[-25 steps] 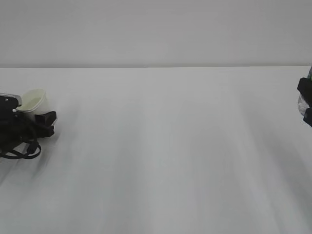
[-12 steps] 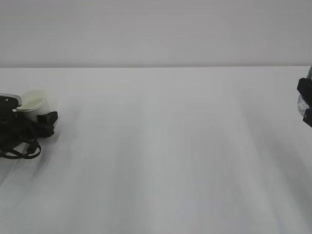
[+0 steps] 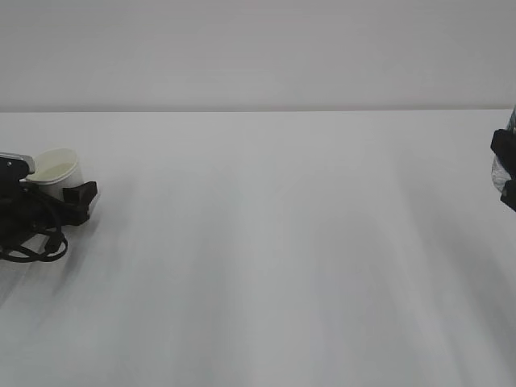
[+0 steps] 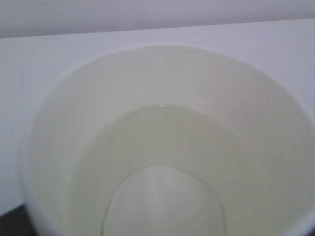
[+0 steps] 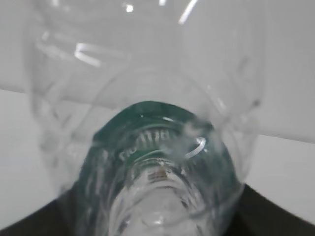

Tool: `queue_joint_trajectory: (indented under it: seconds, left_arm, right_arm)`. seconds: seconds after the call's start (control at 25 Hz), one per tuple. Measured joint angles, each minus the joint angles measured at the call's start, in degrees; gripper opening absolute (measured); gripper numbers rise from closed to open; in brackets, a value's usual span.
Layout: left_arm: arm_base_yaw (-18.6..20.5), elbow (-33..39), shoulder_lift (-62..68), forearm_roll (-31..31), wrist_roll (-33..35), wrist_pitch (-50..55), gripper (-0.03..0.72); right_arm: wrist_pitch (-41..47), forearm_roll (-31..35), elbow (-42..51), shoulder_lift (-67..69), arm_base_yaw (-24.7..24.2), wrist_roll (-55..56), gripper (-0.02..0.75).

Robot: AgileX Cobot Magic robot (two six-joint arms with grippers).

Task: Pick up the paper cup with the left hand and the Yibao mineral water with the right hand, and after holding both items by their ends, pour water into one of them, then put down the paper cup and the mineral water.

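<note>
The paper cup [image 3: 55, 164], white with a cream inside, stands at the far left of the table between the fingers of my left gripper [image 3: 64, 189]. The black near finger [image 3: 81, 196] stands a little off its wall, so the jaws are open around it. In the left wrist view the paper cup [image 4: 162, 147] fills the frame, a waterline ringing its inside. At the right edge my right gripper [image 3: 506, 171] is shut on the Yibao mineral water [image 3: 497, 171]. The right wrist view looks along the clear ribbed bottle [image 5: 157, 147] with its green label, between dark fingers [image 5: 280, 216].
The white table [image 3: 274, 242] runs back to a plain grey wall. Black cables [image 3: 36, 246] loop below the left gripper at the left edge. Nothing else stands on the table.
The left gripper's near finger has moved right, away from the cup wall, and the cup has settled lower and more upright. The right gripper and bottle have not moved.
</note>
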Motion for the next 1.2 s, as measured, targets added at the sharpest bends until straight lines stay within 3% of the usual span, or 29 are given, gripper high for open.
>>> queue_joint_trajectory:
  seconds: [1.2]
  left_arm:
    - [0.0, 6.2, -5.9, -0.1, 0.0, -0.2, 0.564]
  right_arm:
    - [0.0, -0.7, 0.0, 0.0, 0.0, -0.1, 0.389]
